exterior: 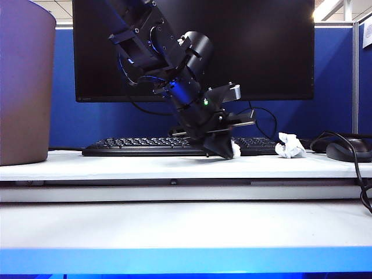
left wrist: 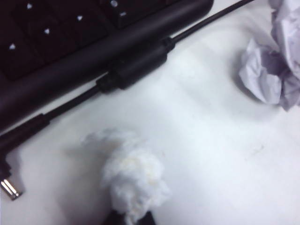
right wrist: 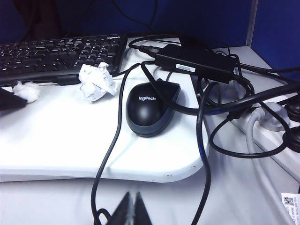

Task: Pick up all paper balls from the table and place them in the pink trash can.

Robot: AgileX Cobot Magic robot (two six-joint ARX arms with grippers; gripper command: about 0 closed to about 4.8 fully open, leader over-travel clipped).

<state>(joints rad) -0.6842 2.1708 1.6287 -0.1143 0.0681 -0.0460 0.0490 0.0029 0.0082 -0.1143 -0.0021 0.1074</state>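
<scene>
Between left fingers (left wrist: 132, 217): shapeless paper ball (left wrist: 133, 180)

We see the pink trash can (exterior: 23, 81) cut off by the exterior view's 9 o'clock and 12 o'clock edges. The left tool (exterior: 224, 152) hides most of a white paper ball (exterior: 235, 149) there. In the left wrist view that ball (left wrist: 133, 180) is blurred, and a second paper ball (left wrist: 276, 56) runs off the edge. Only the closed tips of the right tool (right wrist: 134, 206) show.
</scene>
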